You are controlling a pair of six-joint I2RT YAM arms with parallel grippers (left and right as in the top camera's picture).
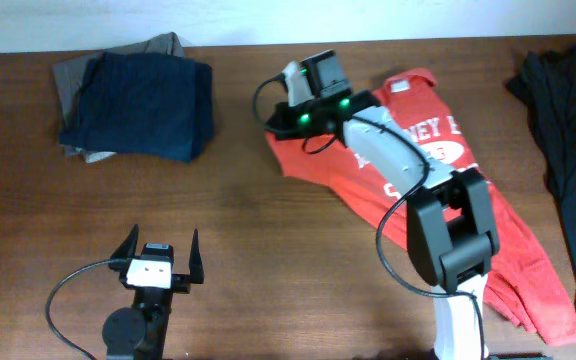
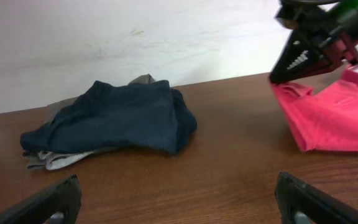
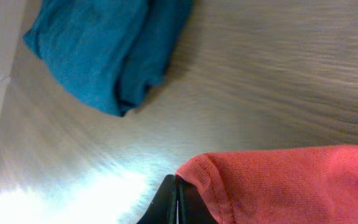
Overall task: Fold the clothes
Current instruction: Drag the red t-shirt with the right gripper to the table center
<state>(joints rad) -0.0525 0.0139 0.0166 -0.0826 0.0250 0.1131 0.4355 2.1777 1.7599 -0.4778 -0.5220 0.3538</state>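
Note:
The red-orange T-shirt [image 1: 313,165] with white lettering lies spread on the wooden table, running from the far middle to the near right. It also shows in the left wrist view [image 2: 334,118] and the right wrist view [image 3: 291,180]. My right gripper [image 1: 280,115] reaches to the shirt's far left corner and is shut on its hemmed edge [image 3: 176,198]; the left wrist view shows it [image 2: 291,65] holding that corner well above the table. My left gripper [image 1: 160,250] is open and empty near the front left, over bare wood [image 2: 178,186].
A folded dark blue garment [image 1: 138,90] lies on a grey one at the far left, also in the left wrist view [image 2: 117,115] and the right wrist view [image 3: 104,50]. A dark pile of clothing [image 1: 568,130] lies along the right edge. A white wall borders the far side.

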